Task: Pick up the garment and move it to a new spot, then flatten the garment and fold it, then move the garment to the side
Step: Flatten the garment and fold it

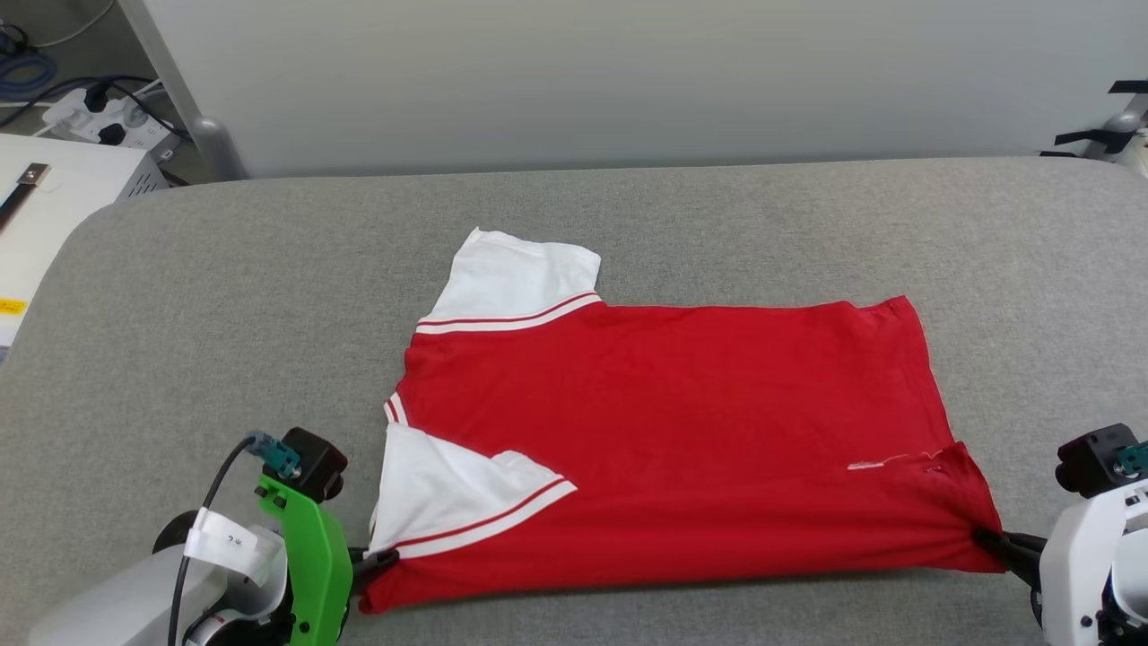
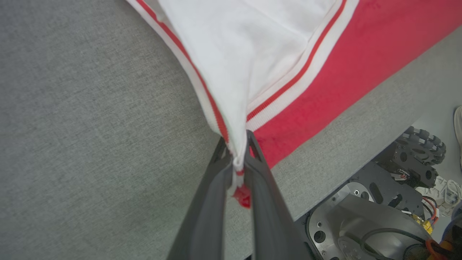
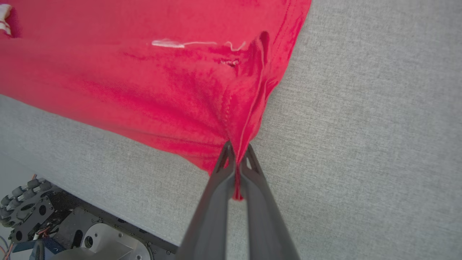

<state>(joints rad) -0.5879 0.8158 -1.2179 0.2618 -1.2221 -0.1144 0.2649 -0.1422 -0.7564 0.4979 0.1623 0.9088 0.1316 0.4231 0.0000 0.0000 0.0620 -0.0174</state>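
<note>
The garment (image 1: 664,431), a red T-shirt with white striped sleeves, lies spread on the grey table (image 1: 224,305), one sleeve folded over its near left part. My left gripper (image 1: 375,561) is shut on the garment's near left corner; in the left wrist view its fingers (image 2: 216,187) pinch the white sleeve edge and red cloth (image 2: 325,65). At the near right corner my right gripper (image 1: 991,541) is shut on bunched red cloth. The right wrist view shows the garment (image 3: 144,79) gathered into the closed gripper (image 3: 236,153).
The padded grey table's near edge runs just below both grippers, with the robot's wheeled base (image 2: 379,202) under it. A pale wall panel (image 1: 628,81) backs the table. A white cabinet (image 1: 36,206) and a power strip (image 1: 99,117) stand at the far left.
</note>
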